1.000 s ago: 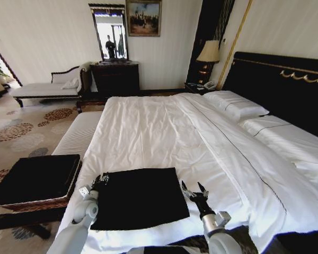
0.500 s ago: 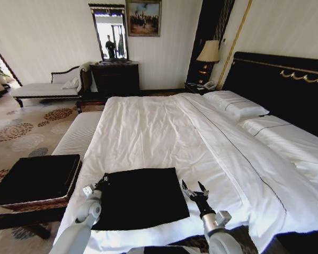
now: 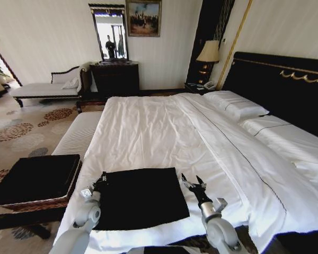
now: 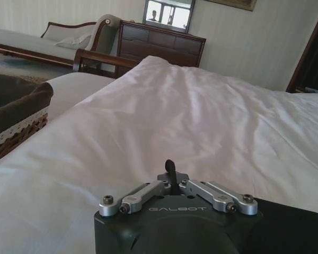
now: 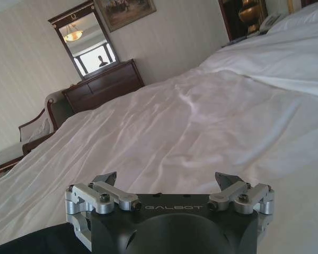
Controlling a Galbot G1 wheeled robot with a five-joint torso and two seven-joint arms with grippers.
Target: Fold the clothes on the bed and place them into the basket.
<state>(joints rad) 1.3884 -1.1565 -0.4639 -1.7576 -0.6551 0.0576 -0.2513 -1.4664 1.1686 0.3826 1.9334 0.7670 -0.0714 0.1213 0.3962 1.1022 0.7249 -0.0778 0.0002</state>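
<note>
I have the black T-shirt (image 3: pixel 139 197) lying flat as a dark rectangle on the white duvet at the near end of the bed (image 3: pixel 164 132). My left gripper (image 3: pixel 100 179) sits at the shirt's far left corner, its fingers (image 4: pixel 170 168) drawn together; I cannot tell whether they pinch cloth. My right gripper (image 3: pixel 192 182) is just beside the shirt's far right corner, over white duvet, its 2 fingers (image 5: pixel 105 179) spread apart with nothing between them. The wicker basket (image 3: pixel 34 182) with black fabric stands on the dark wooden bench left of the bed, near my left arm.
</note>
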